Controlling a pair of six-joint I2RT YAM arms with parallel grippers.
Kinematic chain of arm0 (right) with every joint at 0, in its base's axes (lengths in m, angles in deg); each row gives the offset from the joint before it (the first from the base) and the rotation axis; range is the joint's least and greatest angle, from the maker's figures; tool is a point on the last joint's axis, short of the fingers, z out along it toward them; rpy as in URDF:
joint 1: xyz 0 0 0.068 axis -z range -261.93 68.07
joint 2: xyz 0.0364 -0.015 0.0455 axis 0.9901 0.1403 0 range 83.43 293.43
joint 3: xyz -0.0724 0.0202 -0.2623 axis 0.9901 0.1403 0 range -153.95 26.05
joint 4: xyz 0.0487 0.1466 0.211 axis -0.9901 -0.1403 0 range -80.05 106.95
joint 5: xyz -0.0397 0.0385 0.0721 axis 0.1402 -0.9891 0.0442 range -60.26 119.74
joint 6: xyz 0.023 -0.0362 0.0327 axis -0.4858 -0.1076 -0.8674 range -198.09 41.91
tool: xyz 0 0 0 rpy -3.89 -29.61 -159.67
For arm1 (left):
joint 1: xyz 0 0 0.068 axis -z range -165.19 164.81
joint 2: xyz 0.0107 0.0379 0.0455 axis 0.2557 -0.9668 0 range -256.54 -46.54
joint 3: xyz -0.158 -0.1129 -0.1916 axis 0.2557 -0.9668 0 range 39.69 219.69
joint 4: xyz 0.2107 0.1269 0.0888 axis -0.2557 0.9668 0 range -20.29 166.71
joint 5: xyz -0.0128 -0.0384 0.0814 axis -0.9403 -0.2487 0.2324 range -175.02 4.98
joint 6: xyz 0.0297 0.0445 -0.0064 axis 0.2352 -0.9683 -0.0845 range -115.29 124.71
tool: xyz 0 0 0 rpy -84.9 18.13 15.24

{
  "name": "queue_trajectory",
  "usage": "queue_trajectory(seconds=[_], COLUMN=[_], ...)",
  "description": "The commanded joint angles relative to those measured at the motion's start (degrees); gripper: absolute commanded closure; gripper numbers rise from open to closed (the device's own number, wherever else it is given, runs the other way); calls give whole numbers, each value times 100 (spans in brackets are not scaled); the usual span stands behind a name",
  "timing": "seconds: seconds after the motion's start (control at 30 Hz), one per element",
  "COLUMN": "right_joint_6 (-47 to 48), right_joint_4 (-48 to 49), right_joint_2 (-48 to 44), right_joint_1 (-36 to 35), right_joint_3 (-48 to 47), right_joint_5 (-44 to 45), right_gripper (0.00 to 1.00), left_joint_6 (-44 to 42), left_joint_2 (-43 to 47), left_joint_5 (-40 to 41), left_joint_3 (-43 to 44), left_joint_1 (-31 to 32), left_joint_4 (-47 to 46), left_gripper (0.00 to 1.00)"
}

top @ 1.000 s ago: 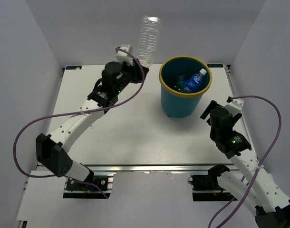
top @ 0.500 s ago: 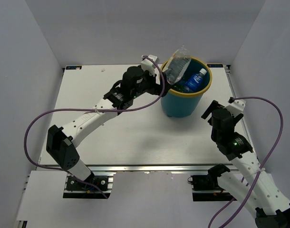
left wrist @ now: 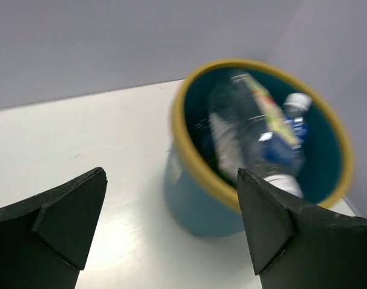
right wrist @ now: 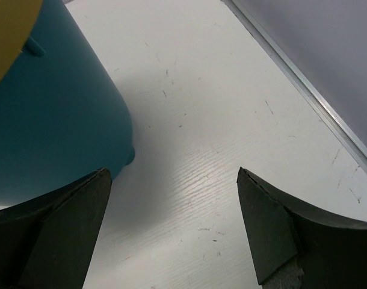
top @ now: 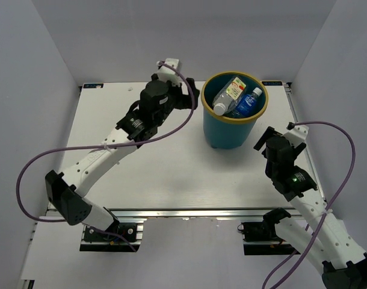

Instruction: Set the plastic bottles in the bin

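The teal bin (top: pixel 228 131) with a yellow rim stands at the back right of the table. Inside it a large clear bottle (top: pixel 227 95) lies slanted, cap toward the left, over a blue-labelled bottle (top: pixel 248 102). My left gripper (top: pixel 193 96) hangs just left of the bin's rim, open and empty. In the left wrist view the bin (left wrist: pixel 192 205) and the clear bottle (left wrist: pixel 249 120) show blurred beyond my left gripper (left wrist: pixel 170 180). My right gripper (top: pixel 263 137) is open and low beside the bin's right side; its wrist view shows the bin's wall (right wrist: pixel 51 102) left of the gripper (right wrist: pixel 171 174).
White walls close in the table (top: pixel 171 162) on three sides. An aluminium rail (right wrist: pixel 304 96) runs along the right edge. Purple cables loop off both arms.
The left gripper swung right with the clear bottle, opened over the bin, and the bottle now lies inside. The left arm has since drawn back to the left. The right arm stayed still.
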State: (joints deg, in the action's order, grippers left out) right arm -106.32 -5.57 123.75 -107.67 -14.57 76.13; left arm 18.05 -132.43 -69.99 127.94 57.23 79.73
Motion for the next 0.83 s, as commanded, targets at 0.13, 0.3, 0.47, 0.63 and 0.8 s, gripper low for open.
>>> queue_trajectory(seconds=[0.13,0.3,0.47,0.63,0.8], right_joint_6=[-455,-587,-780,-666,-737], right_joint_4=[-121,72,205,328,643], right_joint_2=[284,415,661,846,574], right_joint_1=[402,920,1202,1194,1194], right_joint_3=[63,300,634,573,801], right_joint_5=[56,-543,-666,-764,-587], right_gripper=[11,11,11,10,10], left_joint_6=[1598,2444,3113,3139,3280], left_joint_2=[1266,2663,3630,3913,3781], left_joint_5=[651,1221,2074,2039,2224], left_joint_3=[-2317,-4305,-5063,-5090,-4765], left_joint_1=[-1532,-2474,-2659,-2659,-2659], left_joint_4=[413,387,474,474,922], left_gripper=[2,2,2,2,2])
